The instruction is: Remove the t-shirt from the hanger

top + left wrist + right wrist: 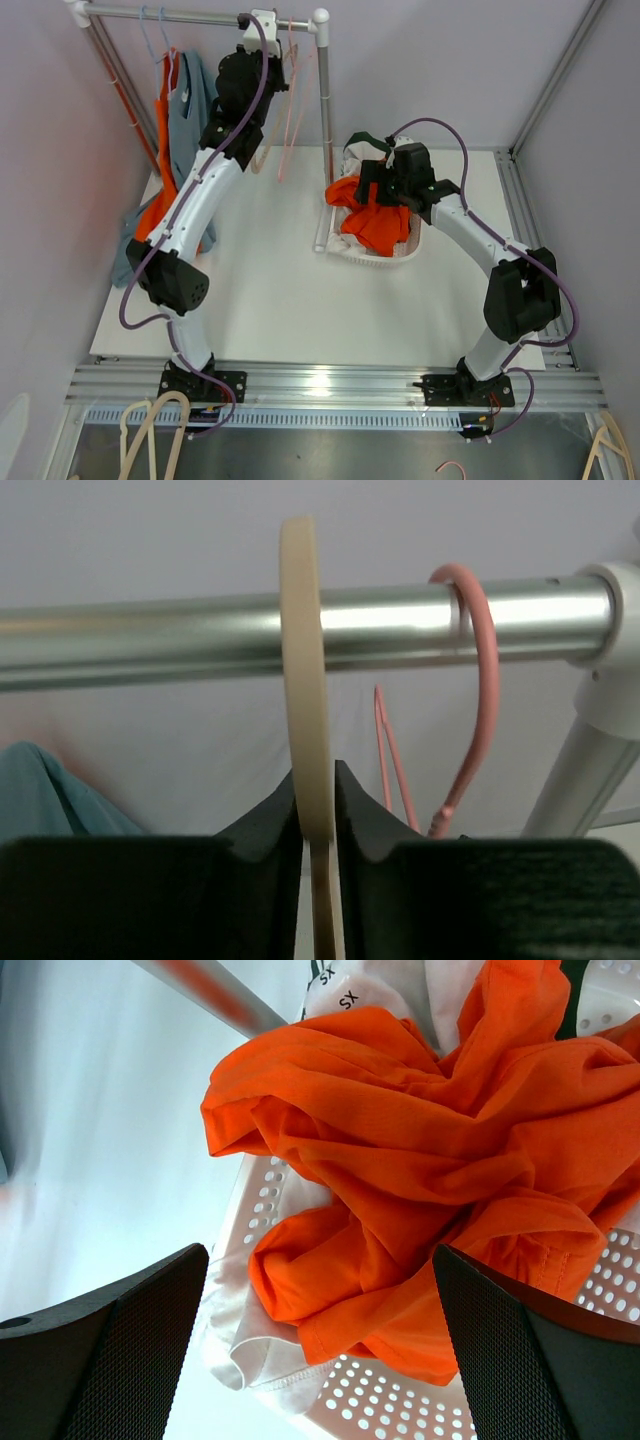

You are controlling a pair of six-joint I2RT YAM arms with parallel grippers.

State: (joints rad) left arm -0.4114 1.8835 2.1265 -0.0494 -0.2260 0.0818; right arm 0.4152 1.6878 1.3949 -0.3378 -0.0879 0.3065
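My left gripper [265, 42] is raised to the rack's metal rail [400, 620] and is shut on the hook of a bare cream hanger [305, 660] that hangs over the rail. A crumpled orange t-shirt [420, 1160] lies in the white perforated basket [400, 1400], also in the top view [380, 225]. My right gripper [320, 1260] hovers open and empty just above it, over the basket [385, 262]. An orange shirt [163, 130] and a blue-grey shirt [192, 105] hang on hangers at the rail's left end.
A bare pink hanger [485, 680] hangs on the rail right of the cream one, near the white corner joint [610, 640]. The rack's right post [325, 110] stands beside the basket. White cloth [250, 1350] lies under the orange t-shirt. Spare hangers [150, 430] lie below the table's front edge.
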